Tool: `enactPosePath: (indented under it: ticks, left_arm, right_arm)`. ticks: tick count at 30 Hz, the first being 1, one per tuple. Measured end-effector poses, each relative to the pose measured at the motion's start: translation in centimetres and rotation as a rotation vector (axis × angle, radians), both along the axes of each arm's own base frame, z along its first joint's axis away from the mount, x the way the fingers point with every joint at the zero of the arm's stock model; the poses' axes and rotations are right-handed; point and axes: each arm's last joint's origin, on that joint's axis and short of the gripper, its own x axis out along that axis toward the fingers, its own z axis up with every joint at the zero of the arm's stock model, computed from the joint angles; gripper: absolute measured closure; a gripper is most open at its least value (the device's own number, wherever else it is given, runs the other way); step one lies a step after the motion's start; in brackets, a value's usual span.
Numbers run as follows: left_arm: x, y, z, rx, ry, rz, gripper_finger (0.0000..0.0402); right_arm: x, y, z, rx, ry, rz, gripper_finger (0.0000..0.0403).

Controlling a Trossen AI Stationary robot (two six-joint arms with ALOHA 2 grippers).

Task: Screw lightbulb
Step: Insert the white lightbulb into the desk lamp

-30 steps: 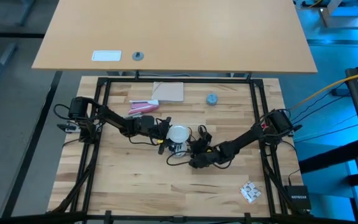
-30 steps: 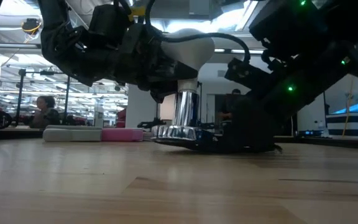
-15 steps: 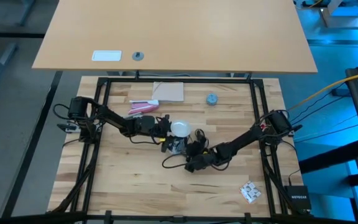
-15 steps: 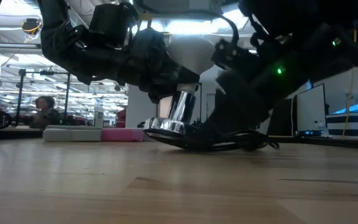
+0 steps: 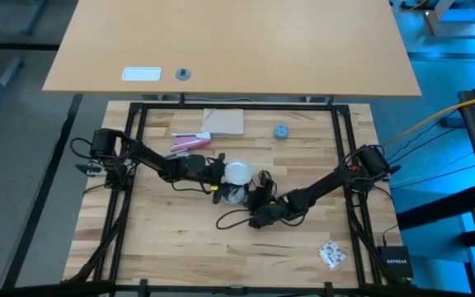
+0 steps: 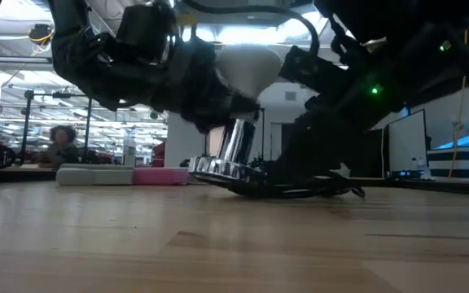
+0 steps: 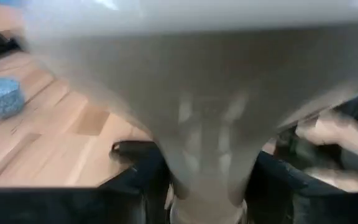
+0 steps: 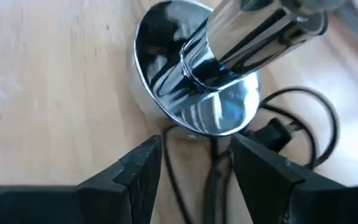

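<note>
From above, the left gripper (image 5: 221,176) pinches the lightbulb (image 5: 237,172), a smooth frosted white globe, at mid-table; the right gripper (image 5: 258,200) reaches in low beside it. At table height, the bulb's cone meets a tilted, mirror-bright chrome socket (image 6: 233,150). In the left wrist view, the bulb (image 7: 210,106) sits between dark fingers (image 7: 135,186). In the right wrist view, spread fingers (image 8: 143,165) flank the socket's flared base (image 8: 194,93) and black cord (image 8: 303,124).

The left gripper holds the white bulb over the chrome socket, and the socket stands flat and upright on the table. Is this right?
Not quite. The left gripper does hold the bulb over the socket, but the socket does not stand flat: the low view shows it tilted, one edge of its base lifted off the table.
</note>
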Motion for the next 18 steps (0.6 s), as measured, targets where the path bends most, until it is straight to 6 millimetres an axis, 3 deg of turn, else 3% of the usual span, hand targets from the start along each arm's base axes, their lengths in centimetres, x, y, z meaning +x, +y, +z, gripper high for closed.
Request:
enactPosePath:
  ticks: [10, 18]
  left_arm:
    - [-0.1, -0.1, -0.4, -0.038, 0.021, -0.014, 0.0238]
    - [-0.1, -0.1, -0.2, -0.041, 0.008, -0.017, 0.0238]
  right_arm:
    - [-0.1, 2.2, 1.5, -0.286, 0.058, 0.234, 0.0205]
    - [-0.3, 1.7, 1.3, -0.305, 0.088, 0.165, 0.0205]
